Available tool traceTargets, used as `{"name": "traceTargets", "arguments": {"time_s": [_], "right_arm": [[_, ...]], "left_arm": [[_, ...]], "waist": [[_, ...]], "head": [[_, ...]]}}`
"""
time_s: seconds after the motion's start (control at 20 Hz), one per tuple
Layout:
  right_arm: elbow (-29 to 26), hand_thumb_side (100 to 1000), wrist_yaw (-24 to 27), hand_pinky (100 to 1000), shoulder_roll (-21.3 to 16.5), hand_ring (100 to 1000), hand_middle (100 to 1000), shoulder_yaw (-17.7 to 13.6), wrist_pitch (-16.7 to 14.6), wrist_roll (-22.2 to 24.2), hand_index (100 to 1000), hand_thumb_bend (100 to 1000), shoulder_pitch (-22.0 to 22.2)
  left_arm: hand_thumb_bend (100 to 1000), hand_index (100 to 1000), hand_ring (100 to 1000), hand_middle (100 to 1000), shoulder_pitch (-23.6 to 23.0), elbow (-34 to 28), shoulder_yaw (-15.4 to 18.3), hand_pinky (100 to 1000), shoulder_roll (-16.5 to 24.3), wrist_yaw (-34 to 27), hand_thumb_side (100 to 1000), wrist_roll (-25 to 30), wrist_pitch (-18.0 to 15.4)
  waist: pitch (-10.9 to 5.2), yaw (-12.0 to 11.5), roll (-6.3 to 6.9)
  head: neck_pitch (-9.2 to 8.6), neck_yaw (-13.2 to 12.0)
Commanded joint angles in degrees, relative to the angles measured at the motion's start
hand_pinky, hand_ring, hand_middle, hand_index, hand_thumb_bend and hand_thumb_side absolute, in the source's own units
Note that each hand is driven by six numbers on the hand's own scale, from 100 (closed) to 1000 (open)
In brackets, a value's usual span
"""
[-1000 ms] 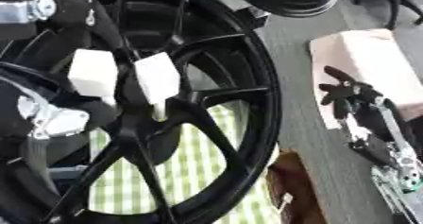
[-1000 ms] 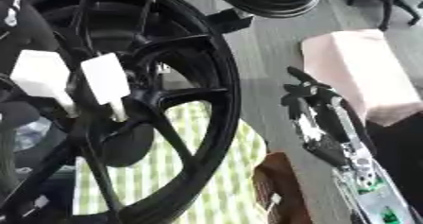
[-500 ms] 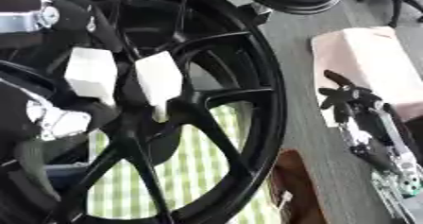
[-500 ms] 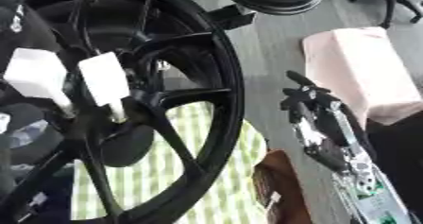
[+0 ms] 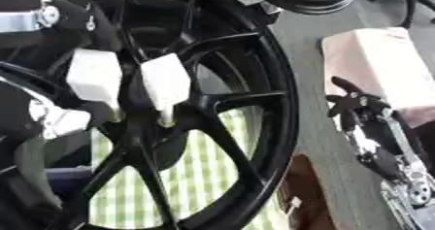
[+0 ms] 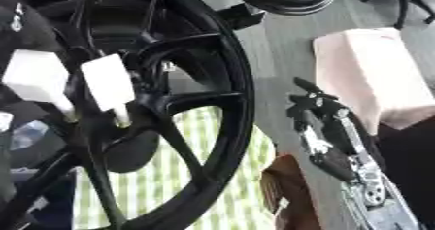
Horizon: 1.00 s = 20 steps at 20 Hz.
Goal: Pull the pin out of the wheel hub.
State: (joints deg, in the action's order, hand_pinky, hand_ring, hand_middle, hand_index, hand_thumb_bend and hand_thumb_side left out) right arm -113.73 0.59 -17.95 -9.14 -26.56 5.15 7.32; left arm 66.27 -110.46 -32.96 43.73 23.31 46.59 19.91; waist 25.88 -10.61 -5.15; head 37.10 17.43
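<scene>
Grey floor [image 5: 319,49], green checked cloth [image 5: 204,175], pink box [image 6: 370,73]

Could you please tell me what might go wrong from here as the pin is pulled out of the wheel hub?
1. Two white blocks sit side by side at the hub; pulling one may knock the other.
2. Spokes crowd them, so a hand could snag.
3. The right hand rests open, apart from the wheel, which may slide on the checked cloth.
</scene>
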Motion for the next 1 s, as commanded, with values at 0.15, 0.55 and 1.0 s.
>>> {"name": "traceTargets", "arguments": {"time_s": [0.15,0.55,1.0], "right_arm": [[-0.9,570,-0.6,851,-0.2,975,484,0.0,0.3,0.3,589,100,-0.2],[-0.9,583,-0.9,853,0.3,977,484,0.2,0.5,0.5,589,100,-0.6],[-0.9,594,-1.3,853,0.8,977,482,0.1,1.2,0.0,587,100,-0.4]], "left_arm": [[317,847,784,799,0.3,2.2,1.3,849,0.3,0.6,371,-0.1,-0.7],[302,836,765,768,-0.3,4.8,0.9,840,-0.4,0.1,319,-1.2,-1.6],[310,832,741,745,0.0,3.7,0.8,852,-0.5,-7.2,360,-1.9,-0.9]], "waist": [[-0.66,0.2,0.13],[-0.13,0.4,0.01],[-0.21,0.5,0.14]], "head": [[-1.14,-0.3],[-1.54,-0.5],[-1.65,-0.4]]}}
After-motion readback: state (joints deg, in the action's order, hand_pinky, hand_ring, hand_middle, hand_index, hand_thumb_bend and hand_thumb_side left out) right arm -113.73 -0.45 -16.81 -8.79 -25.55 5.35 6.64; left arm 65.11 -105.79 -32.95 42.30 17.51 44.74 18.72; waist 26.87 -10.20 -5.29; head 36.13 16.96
